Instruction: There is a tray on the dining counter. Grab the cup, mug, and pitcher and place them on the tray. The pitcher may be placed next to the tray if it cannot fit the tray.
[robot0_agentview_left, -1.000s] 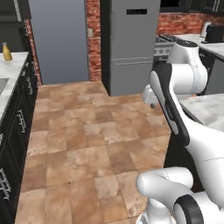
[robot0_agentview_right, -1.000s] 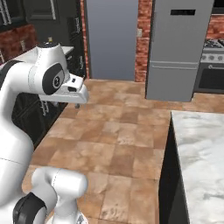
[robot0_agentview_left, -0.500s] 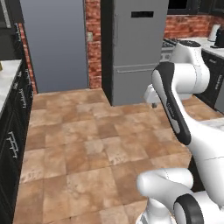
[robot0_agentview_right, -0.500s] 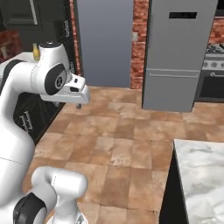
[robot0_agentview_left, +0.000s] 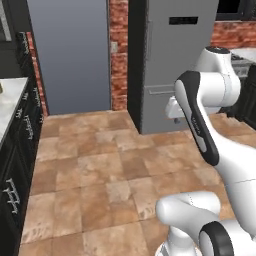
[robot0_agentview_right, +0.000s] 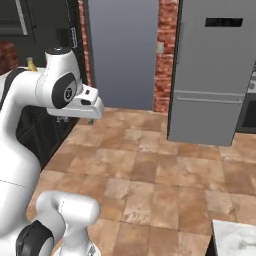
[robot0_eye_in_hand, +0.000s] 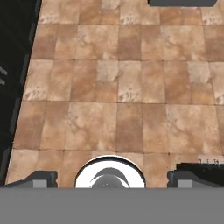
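My gripper (robot0_eye_in_hand: 116, 178) is open, its two fingertips (robot0_eye_in_hand: 41, 178) far apart with nothing between them, looking down on brown floor tiles. The hand (robot0_agentview_right: 86, 104) hangs in mid-air over the floor, away from any counter. A corner of the dining counter (robot0_agentview_right: 235, 239) with its white marble top shows at the lower right. A small yellow-orange tip (robot0_agentview_right: 31, 64) behind my upper arm may be the pitcher, too small to be sure. The tray, the cup and the mug are out of view.
A grey fridge (robot0_agentview_left: 175, 65) and a grey-blue door (robot0_agentview_left: 70, 55) stand ahead, with a brick strip between them. Dark cabinets (robot0_agentview_left: 20, 150) under a marble top (robot0_agentview_left: 7, 102) run along the left. Brown tiled floor (robot0_agentview_left: 100, 170) lies open in between.
The whole picture has shifted as the base moved: door and fridge are nearer and larger, and the dining counter has slid towards the right edge. The arm keeps its pose, gripper still open.
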